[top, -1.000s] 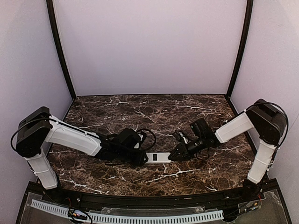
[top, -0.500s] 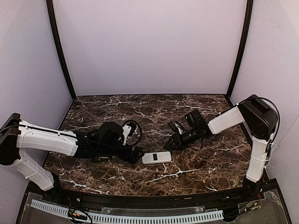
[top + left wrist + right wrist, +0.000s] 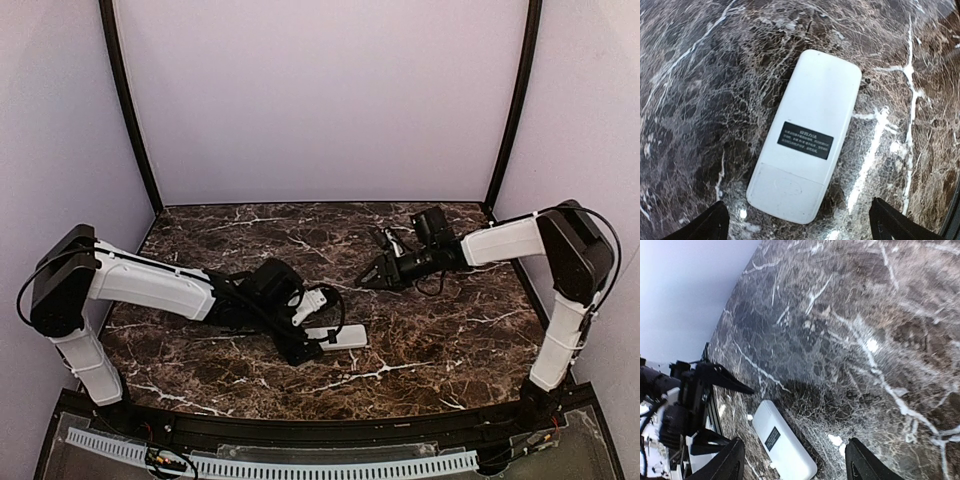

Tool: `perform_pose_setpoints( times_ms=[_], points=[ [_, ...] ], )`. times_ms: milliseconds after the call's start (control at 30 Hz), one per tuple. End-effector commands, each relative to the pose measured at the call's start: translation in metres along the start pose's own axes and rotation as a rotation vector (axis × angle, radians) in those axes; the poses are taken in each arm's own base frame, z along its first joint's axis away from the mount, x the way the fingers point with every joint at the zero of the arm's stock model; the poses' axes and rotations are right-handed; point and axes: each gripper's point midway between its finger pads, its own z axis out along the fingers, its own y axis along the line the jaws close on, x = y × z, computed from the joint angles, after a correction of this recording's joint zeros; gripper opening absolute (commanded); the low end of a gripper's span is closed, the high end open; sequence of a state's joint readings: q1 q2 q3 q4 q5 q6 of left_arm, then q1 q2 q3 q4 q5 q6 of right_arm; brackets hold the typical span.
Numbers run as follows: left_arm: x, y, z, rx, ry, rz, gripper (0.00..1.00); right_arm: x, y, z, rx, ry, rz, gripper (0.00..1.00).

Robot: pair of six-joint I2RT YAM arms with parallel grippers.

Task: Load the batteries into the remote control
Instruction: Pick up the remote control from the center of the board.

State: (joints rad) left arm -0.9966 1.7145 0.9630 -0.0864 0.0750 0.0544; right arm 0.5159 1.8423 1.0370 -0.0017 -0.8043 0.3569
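both grippers held the remote [image 3: 816, 95] a second ago; now left gripper [image 3: 800, 219] stands wide open over it, right gripper [image 3: 369, 282], open too, moved away. it lies flat on the table [image 3: 450, 340], white back up, black label [image 3: 805, 140].

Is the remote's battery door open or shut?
Shut. The remote lies back up, its white back whole, with no dark hole.
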Motion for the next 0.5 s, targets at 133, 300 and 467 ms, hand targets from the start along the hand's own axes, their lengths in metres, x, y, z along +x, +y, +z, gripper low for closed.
perform_pose_setpoints(
  times_ms=[133,300,467],
  points=[
    [-0.003,-0.008,0.016,0.084,0.094,0.300,0.98,-0.040,0.021,-0.070,0.118,-0.187,-0.183,0.82],
    [-0.008,-0.012,0.032,0.135,0.130,0.325,0.94,-0.060,0.042,-0.111,0.229,-0.325,-0.315,0.92],
    [-0.010,-0.017,0.039,0.199,0.152,0.302,0.88,-0.079,0.045,-0.156,0.407,-0.504,-0.303,0.99]
  ],
)
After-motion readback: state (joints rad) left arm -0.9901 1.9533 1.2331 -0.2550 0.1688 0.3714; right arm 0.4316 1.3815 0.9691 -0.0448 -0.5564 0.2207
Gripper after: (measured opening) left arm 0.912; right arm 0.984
